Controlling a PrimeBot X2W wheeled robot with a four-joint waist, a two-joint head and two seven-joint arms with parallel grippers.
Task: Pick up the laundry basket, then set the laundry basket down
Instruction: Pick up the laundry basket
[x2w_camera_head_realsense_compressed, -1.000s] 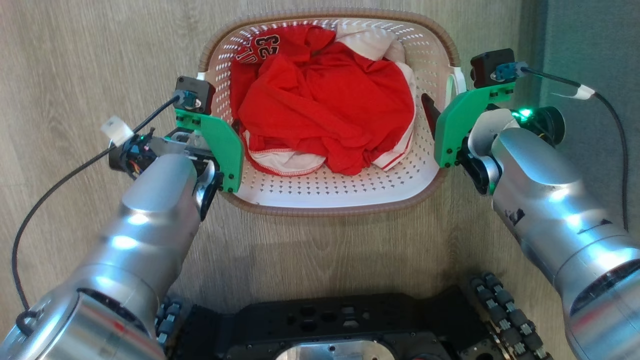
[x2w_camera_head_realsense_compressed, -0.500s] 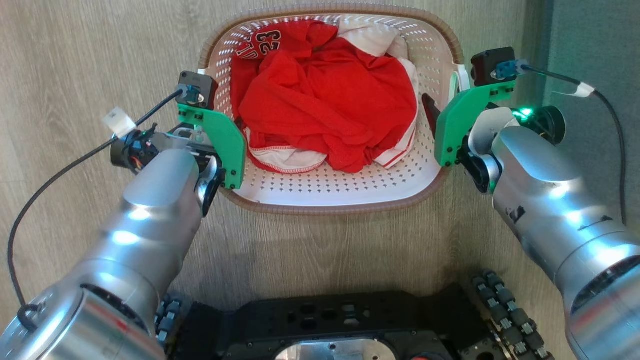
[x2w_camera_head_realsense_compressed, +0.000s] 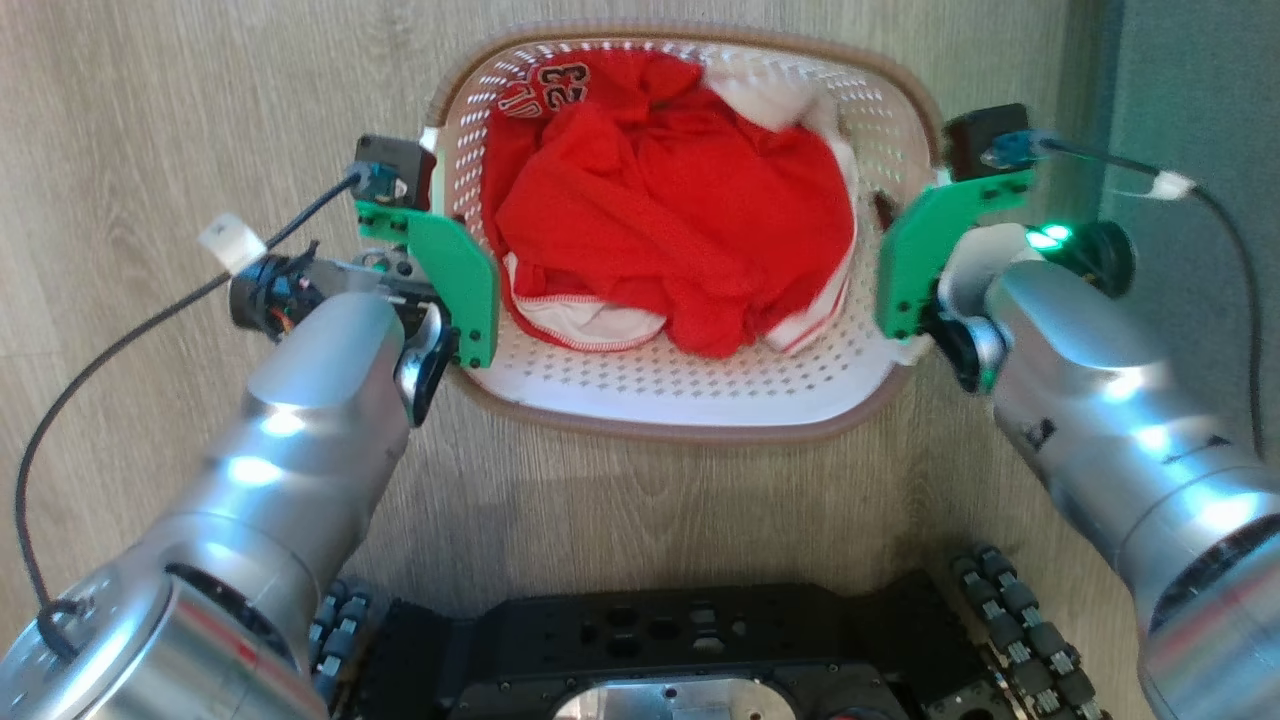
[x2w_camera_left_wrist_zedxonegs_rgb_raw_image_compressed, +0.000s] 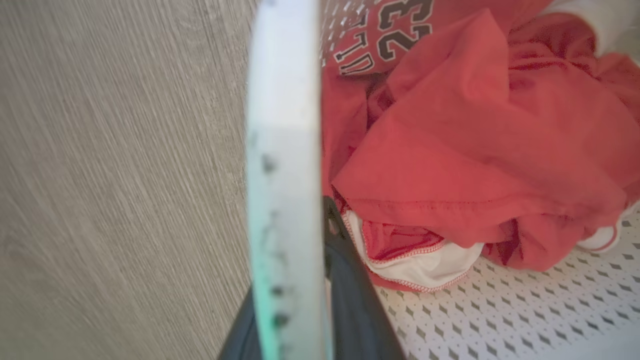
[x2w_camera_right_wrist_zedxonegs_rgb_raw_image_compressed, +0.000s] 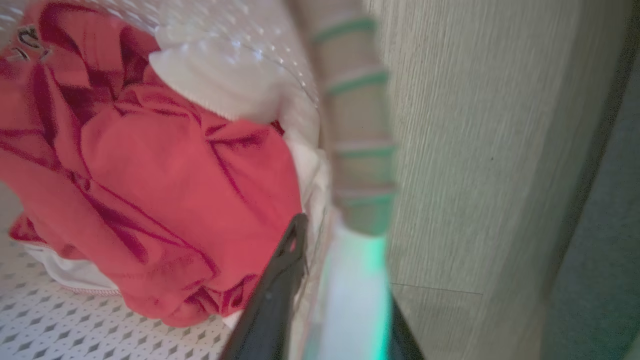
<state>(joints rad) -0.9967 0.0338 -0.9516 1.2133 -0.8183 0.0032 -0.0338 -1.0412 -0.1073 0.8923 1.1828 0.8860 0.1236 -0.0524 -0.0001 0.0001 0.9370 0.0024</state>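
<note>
Laundry basket gripped at both side handles.
Head view: whole rim, floor; wrist views: left end effector and right end effector each closed on a handle.

I count one laundry basket, one heap of red and white clothes, and two grippers: my left gripper and right gripper.

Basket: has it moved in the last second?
Cannot tell. The basket sits slightly rightward in the head view, but so does the grey strip, suggesting the camera moved.
</note>
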